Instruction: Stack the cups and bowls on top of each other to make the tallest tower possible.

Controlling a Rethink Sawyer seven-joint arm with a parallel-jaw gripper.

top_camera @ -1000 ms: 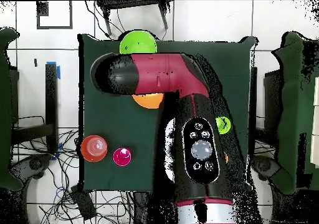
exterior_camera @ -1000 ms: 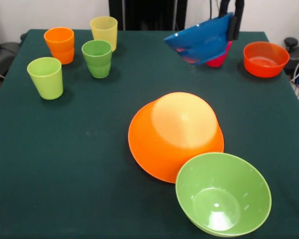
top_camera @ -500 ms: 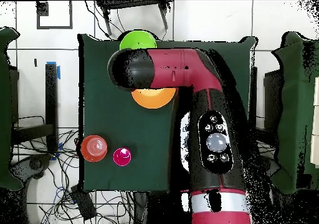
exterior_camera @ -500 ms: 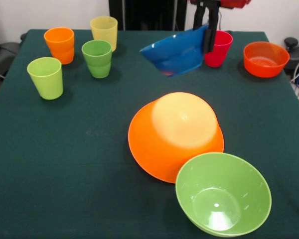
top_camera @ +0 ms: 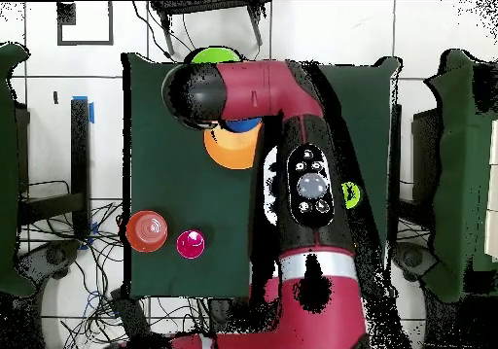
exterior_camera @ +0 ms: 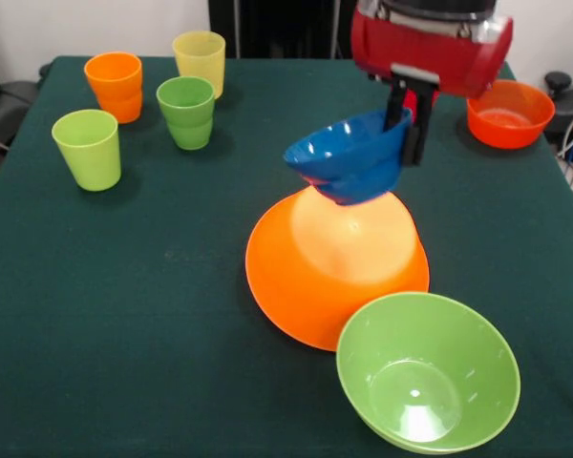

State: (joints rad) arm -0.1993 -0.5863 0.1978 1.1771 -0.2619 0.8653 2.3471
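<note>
Blue bowl [exterior_camera: 349,157] hangs tilted, mouth up, gripped at its 3 o'clock rim by the end effector [exterior_camera: 408,122], whose dark fingers [exterior_camera: 418,129] are closed across the bowl's wall, one inside and one outside. The bowl's base sits just above, or perhaps touching, the upturned orange bowl [exterior_camera: 336,260]; which of the two cannot be told from the front view. That orange bowl lies mouth down near the middle of the tabletop [exterior_camera: 124,315].

At its 5 o'clock a light green bowl [exterior_camera: 427,371] stands mouth up, its rim overlapping the orange rim in the front view. At 2 o'clock from the orange bowl, near the tabletop's edge, stands a small red-orange bowl [exterior_camera: 509,113], partly behind the red arm [exterior_camera: 430,43].

Four cups stand upright in a cluster at 10 o'clock: orange cup [exterior_camera: 115,86], yellow cup [exterior_camera: 200,60], green cup [exterior_camera: 186,112] and lime cup [exterior_camera: 87,148], all apart from one another.

Overhead, the arm covers most of the centre; a slice of the blue bowl [top_camera: 240,125] and the orange bowl [top_camera: 230,150] shows beside it, and a pink cup [top_camera: 191,244] stands near the red-orange bowl [top_camera: 147,231].
</note>
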